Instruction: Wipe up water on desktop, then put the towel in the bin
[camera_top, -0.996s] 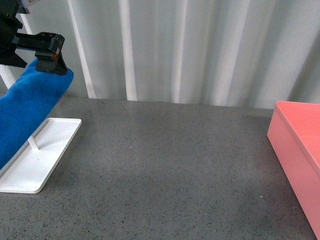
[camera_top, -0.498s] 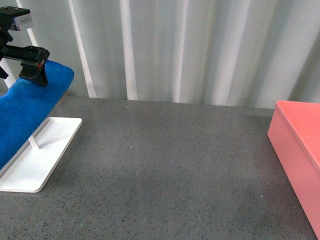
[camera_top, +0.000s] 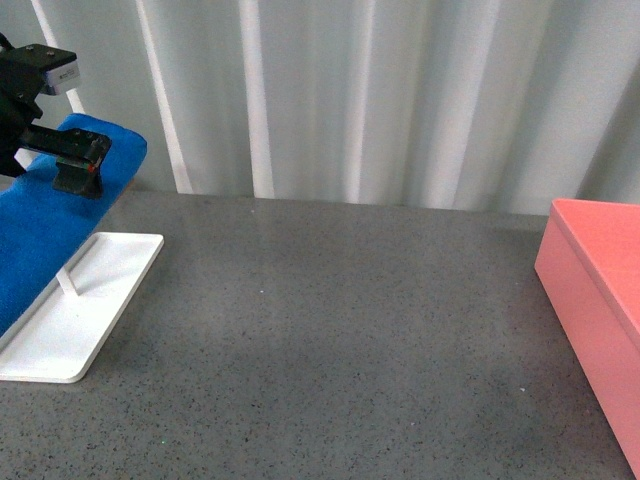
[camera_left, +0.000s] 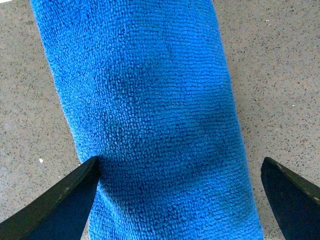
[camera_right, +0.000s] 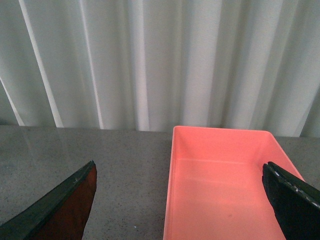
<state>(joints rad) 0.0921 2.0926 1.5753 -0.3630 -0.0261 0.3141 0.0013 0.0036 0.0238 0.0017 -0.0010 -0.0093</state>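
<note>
The blue towel (camera_top: 40, 225) hangs draped over the rack at the far left, above the white rack base (camera_top: 95, 300). My left gripper (camera_top: 75, 178) sits at the towel's upper far end. In the left wrist view the towel (camera_left: 150, 100) fills the middle, and my left gripper (camera_left: 180, 162) is open with one finger on each side of it. My right gripper (camera_right: 179, 165) is open and empty, hovering over the empty salmon-pink bin (camera_right: 225, 150). The bin (camera_top: 600, 290) stands at the right edge of the grey desktop (camera_top: 330, 330). No water shows on the desktop.
A pale pleated curtain (camera_top: 380, 100) closes off the back of the desktop. A thin white post (camera_top: 66, 285) rises from the rack base under the towel. My right arm is out of the front view.
My left gripper has moved left and then down, from above the towel's far end to level with it. The towel, the rack and the bin have stayed put.
</note>
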